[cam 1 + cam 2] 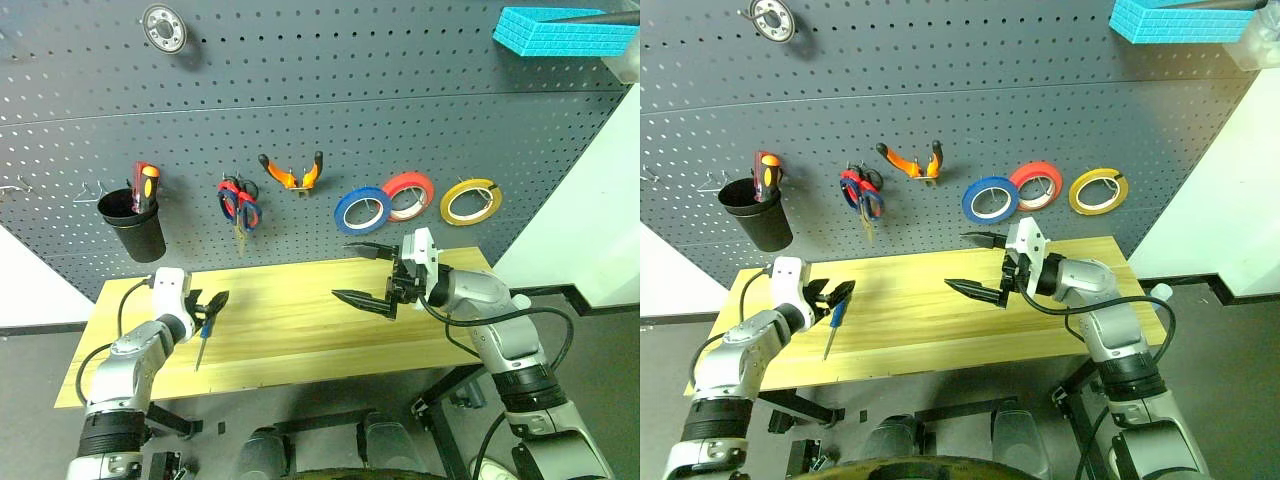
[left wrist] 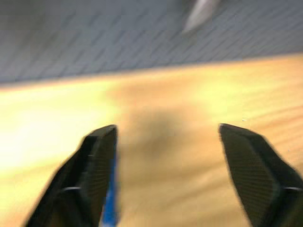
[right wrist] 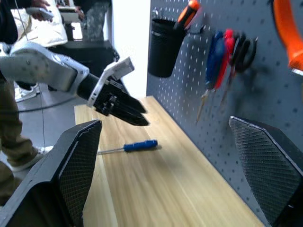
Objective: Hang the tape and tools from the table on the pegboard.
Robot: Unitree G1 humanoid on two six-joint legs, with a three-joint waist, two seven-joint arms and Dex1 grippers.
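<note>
The left gripper points down toward 2 o'clock with fingers apart, while the right gripper points toward 9 o'clock, wide open.

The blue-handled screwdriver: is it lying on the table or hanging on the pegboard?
Lying flat on the table: the blue-handled screwdriver rests on the wood, under the left gripper.

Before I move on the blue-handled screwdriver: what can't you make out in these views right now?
- Blue-handled screwdriver: in the head views the left gripper covers its handle; whether a finger touches it is unclear.
- Left wrist view: blurred; one finger hides all but a blue sliver.
- Black cup on the pegboard: its inside is hidden by its wall.
- Pliers: cut off by the right wrist view's edge.
</note>
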